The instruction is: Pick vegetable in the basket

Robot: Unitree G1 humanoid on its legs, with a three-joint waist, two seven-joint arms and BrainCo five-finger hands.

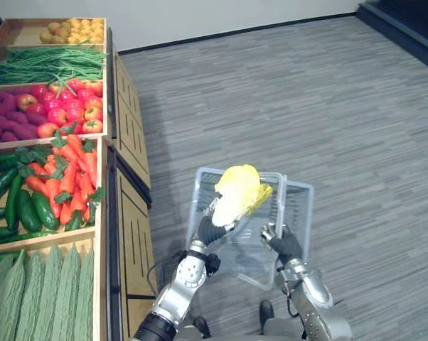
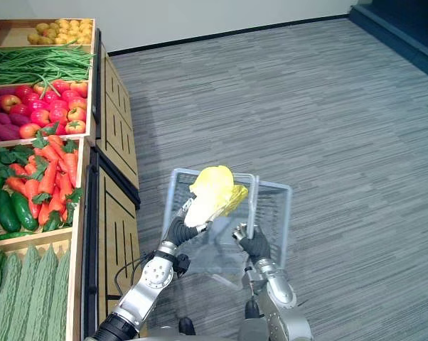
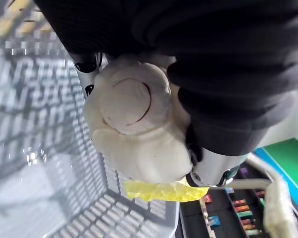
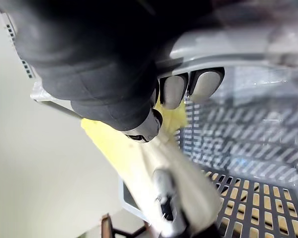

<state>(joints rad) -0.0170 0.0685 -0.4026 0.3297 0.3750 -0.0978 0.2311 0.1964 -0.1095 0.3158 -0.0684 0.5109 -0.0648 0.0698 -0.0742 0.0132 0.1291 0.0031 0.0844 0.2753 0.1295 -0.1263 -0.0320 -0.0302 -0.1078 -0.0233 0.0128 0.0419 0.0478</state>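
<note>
The fingers of my left hand [image 1: 208,229], just right of the vegetable shelf [image 1: 132,241] at nine o'clock, are curling round the pale stem end of the cabbage [image 1: 239,190], keeping its yellow leaves pointing toward twelve. I'm holding it over the open mouth of the basket [image 1: 299,195], not yet inside, so a release should drop it in. At three o'clock, my right hand [image 1: 281,241] is gripping the handle [image 1: 279,206], fingers wrapped shut round it, carrying the basket underneath.
</note>
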